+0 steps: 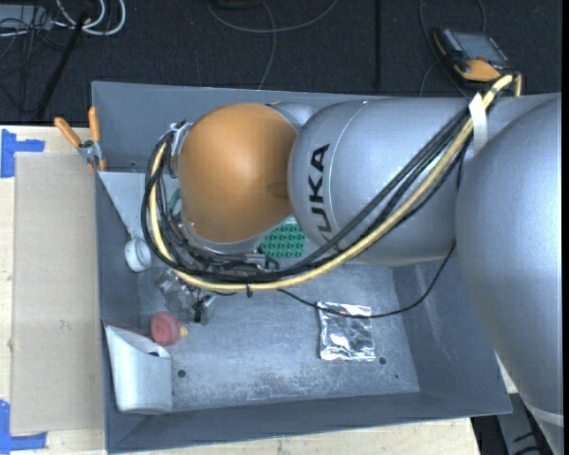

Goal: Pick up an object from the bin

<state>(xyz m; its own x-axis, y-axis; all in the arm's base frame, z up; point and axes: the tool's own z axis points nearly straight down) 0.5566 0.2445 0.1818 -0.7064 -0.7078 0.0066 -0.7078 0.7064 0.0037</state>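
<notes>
My gripper [189,303] hangs low over the left part of the bin, below the orange dome. Just under and left of its tip lies a small reddish round thing [164,327] on the bin floor. A white sheet-like piece [138,373] with a curled edge lies in the near left corner, touching the reddish thing's side. A small white round thing [136,253] sits against the left wall, up and left of the gripper.
A crumpled silver foil packet [346,333] lies on the floor right of the middle. A green studded plate [286,241] peeks out from under the arm. The arm and its cables cover the back half of the bin.
</notes>
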